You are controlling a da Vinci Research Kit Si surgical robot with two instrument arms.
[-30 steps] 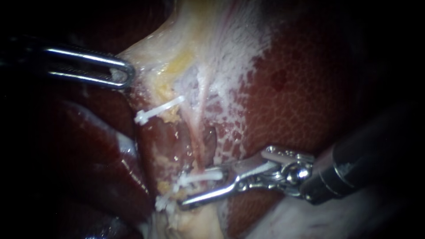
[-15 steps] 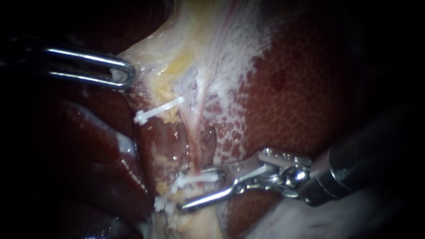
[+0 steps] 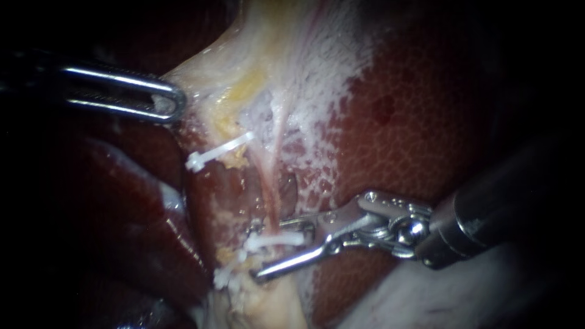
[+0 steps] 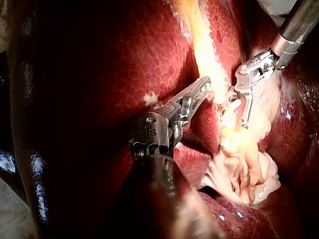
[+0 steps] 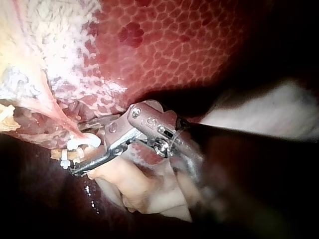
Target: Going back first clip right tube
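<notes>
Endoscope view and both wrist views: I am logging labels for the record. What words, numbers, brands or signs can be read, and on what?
None. No legible word, number or sign shows on the liver, the pale tissue, the upper clip, the lower clip, the left instrument or the right instrument; the latter's metal shows only small round dots and a small, unclear S-like mark.
</notes>
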